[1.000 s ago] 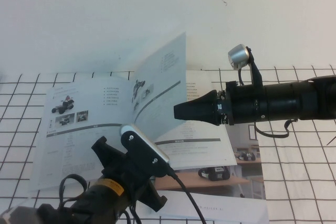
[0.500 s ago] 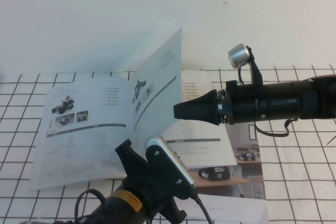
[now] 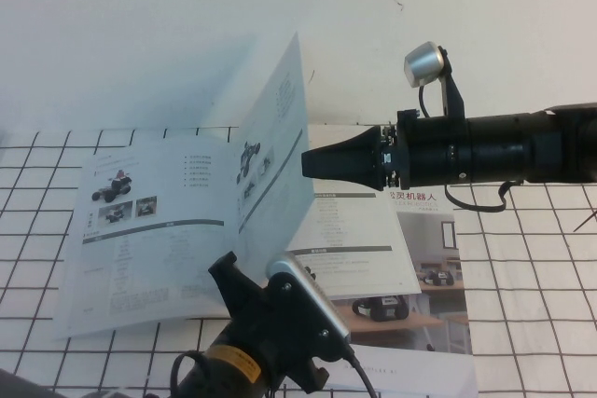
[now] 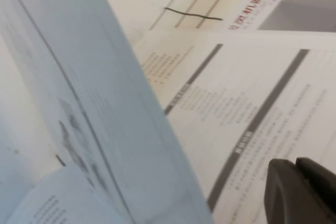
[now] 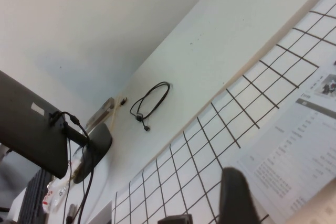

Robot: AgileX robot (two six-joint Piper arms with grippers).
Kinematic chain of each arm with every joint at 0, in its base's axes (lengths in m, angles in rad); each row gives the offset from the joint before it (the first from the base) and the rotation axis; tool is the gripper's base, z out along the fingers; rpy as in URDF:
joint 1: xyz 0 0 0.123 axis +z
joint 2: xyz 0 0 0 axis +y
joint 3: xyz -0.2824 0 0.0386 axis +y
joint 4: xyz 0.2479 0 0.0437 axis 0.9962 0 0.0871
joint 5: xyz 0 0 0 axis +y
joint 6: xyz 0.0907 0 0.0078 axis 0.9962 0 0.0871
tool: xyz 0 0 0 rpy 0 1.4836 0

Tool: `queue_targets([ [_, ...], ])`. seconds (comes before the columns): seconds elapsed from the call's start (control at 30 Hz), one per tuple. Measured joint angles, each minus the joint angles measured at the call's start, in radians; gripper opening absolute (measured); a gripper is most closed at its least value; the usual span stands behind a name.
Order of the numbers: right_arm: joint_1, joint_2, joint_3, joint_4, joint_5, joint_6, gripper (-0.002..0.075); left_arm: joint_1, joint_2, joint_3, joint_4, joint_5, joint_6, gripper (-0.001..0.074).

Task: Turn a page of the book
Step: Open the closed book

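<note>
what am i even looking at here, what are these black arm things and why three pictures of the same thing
It is a robot with two arms, each ending in a gripper. The high view looks down from a raised camera; the other two pictures come from cameras on each arm's wrist. On the gridded table lies an open book, partly over a brochure. One page stands almost upright, mid-turn. The right gripper points at that page's edge, seemingly touching it; a grip cannot be made out. The left gripper hovers low over the book's right-hand page, holding nothing visible.
</note>
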Motion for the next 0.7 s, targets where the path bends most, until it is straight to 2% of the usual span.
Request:
queue_targets([
  [0.13,0.000,0.000,0.000,0.000,0.000,0.000,0.0395,0.000,0.052,-0.006,-0.024,-0.101,0.002,-0.0002],
  [0.53,0.000,0.000,-0.003,-0.002,0.002,0.014,0.0395,0.002,0.133,-0.104,-0.155,-0.140,0.011,-0.0002],
  [0.7,0.000,0.000,-0.005,-0.020,0.002,0.017,0.0395,0.038,0.133,-0.110,-0.253,-0.157,0.017,-0.0002],
])
